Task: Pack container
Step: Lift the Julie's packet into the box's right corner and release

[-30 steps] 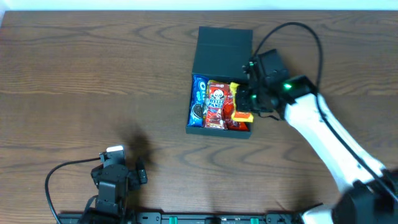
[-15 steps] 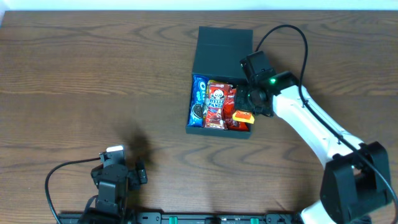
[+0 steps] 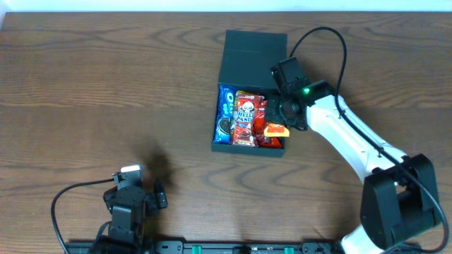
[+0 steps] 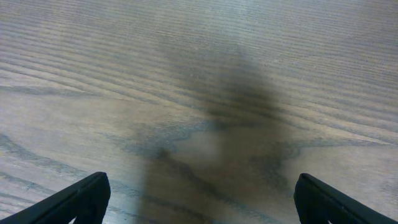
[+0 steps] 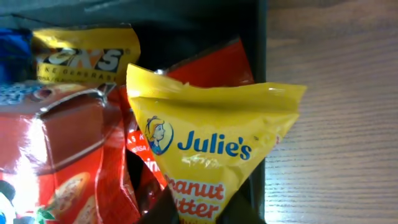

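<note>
The right arm has come down a little over the past second, and its wrist still sits over the right-hand side of the container (image 3: 247, 147). The container sits mid-table (image 3: 106, 85), lid (image 3: 254, 53) flapped open at the far side. The right fingers (image 5: 154, 215) are clamped on the bottom of the yellow packet (image 5: 211, 149). They barely show at the frame's bottom edge, so I judge that grip mostly from the way the wrapper pinches in. The packet hangs just inside the container's right wall, above a red packet (image 3: 244, 116), with a blue packet (image 3: 226, 113) further left. So it looks like placing, not fetching: the packet seems ready to be released. The left fingers (image 4: 81, 196) are spread wide over bare table, well apart from it all.
</note>
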{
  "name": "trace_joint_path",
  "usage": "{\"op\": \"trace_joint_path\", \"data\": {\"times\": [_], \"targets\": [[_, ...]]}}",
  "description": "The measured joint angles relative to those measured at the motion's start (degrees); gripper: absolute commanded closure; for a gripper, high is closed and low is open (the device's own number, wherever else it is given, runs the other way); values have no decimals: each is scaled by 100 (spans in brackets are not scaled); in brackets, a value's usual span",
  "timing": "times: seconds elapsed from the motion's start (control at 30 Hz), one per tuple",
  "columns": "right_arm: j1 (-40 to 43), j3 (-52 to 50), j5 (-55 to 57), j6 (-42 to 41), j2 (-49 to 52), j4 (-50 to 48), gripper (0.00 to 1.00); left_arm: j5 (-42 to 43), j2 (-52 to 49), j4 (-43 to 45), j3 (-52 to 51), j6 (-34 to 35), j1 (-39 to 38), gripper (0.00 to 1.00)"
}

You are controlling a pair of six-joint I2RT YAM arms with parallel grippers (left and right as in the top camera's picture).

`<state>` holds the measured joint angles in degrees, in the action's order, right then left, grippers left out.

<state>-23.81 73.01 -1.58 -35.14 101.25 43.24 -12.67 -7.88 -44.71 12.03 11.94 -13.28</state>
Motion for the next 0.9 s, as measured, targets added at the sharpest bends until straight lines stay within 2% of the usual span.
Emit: {"op": "trace_joint_path", "data": {"times": [0.3,0.33,0.37,0.43,0.47,0.73,0.9], "targets": [[-146,0,-11,-2,0,-192,85,2,0,0,0,0,0,5],[-164,0,-13,0,0,-199,76,2,0,0,0,0,0,5],[-177,0,-9,-26,0,-199,44,0,0,0,0,0,0,5],[-216,0,-37,-24,0,-197,18,2,0,0,0,0,0,5],[-229,0,-44,-24,0,-197,1,0,0,0,0,0,0,5],[-245,46,-79,-20,-22,2,1,0,0,0,0,0,0,5],[-251,55,166,-20,-608,302,1,0,0,0,0,0,0,5]]}}
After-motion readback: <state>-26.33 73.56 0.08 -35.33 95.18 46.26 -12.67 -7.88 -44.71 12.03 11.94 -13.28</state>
